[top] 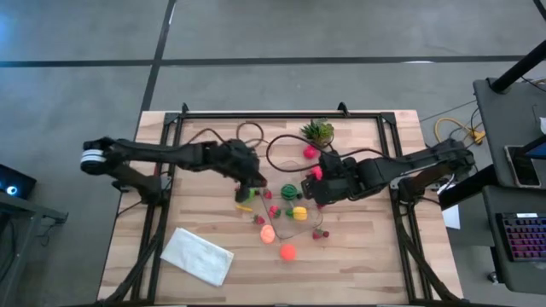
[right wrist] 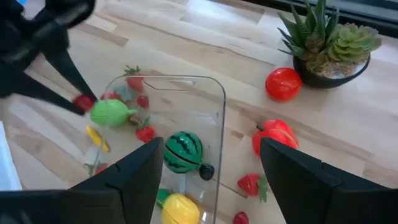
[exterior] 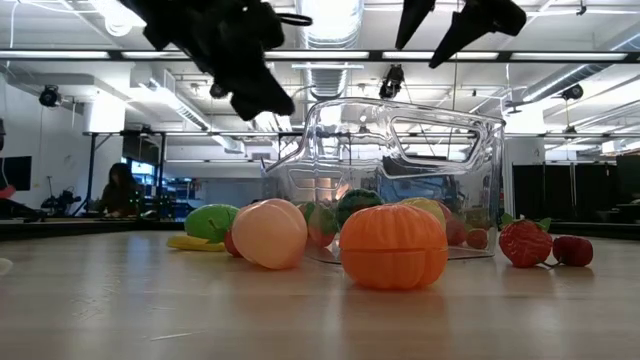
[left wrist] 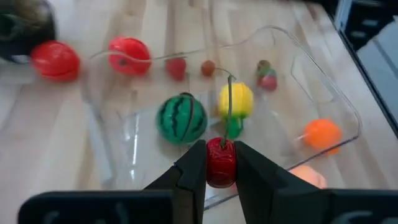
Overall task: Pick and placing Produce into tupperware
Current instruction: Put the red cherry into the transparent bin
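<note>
Ridged orange pumpkin toy (exterior: 393,245) and smooth peach ball (exterior: 269,233) sitting nearest on wood-grain tabletop (top: 367,264), bare planks in front. Behind them, clear rounded tupperware (exterior: 400,175) holding striped watermelon (left wrist: 181,118) and yellow fruit (left wrist: 236,99). Left claw (left wrist: 220,171) pinching glossy red cherry (left wrist: 220,163) above its rim; right claw (right wrist: 208,171) hovering spread, holding nothing

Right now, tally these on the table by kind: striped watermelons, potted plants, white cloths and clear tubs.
Striped watermelon: 1
Potted plant: 1
White cloth: 1
Clear tupperware: 1
Total: 4
</note>
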`<act>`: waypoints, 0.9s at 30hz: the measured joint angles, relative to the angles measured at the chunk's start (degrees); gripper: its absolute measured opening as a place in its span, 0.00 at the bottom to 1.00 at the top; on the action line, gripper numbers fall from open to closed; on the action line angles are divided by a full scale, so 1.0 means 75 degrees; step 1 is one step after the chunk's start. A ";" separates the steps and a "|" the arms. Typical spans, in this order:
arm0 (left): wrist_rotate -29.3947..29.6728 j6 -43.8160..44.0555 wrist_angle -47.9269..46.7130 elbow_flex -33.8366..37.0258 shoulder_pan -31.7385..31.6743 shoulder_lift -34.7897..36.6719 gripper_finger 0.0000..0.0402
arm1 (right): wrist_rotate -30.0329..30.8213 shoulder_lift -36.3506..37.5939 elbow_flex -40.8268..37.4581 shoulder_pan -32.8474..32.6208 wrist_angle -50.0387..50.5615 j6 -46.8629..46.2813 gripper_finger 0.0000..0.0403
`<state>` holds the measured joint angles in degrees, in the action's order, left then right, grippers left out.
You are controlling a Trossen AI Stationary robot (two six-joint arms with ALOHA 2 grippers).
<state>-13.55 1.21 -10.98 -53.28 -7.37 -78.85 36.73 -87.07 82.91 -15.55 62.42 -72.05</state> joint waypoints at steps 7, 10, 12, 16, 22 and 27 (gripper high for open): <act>0.1724 0.1400 -0.0112 -0.0687 0.0145 -0.0946 0.23 | -0.0003 0.0158 0.0000 -0.0101 0.0063 -0.0123 0.64; 0.1756 0.1603 -0.0125 -0.0814 0.0161 -0.1087 0.35 | -0.0008 0.0158 0.0000 -0.0176 0.0114 -0.0198 0.64; 0.1753 0.1597 -0.0065 -0.0883 0.0170 -0.1050 0.44 | -0.0008 0.0158 0.0000 -0.0226 0.0197 -0.0213 0.64; 0.1899 0.1592 -0.0169 -0.0859 0.0168 -0.0799 0.59 | -0.0162 0.0158 0.0002 -0.0285 0.1025 -0.0760 0.64; 0.1933 0.1595 -0.0975 -0.0804 0.0150 -0.0285 0.66 | -0.2306 0.0177 -0.0256 -0.0228 0.2186 -0.0815 0.64; 0.1916 0.1600 -0.1595 -0.0602 0.0150 0.0007 0.67 | -0.2292 0.0201 -0.0710 -0.1255 0.1582 0.0151 0.64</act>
<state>0.82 13.20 -22.94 -57.79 -6.24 -78.80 19.54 -85.56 77.59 -24.97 74.29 -70.92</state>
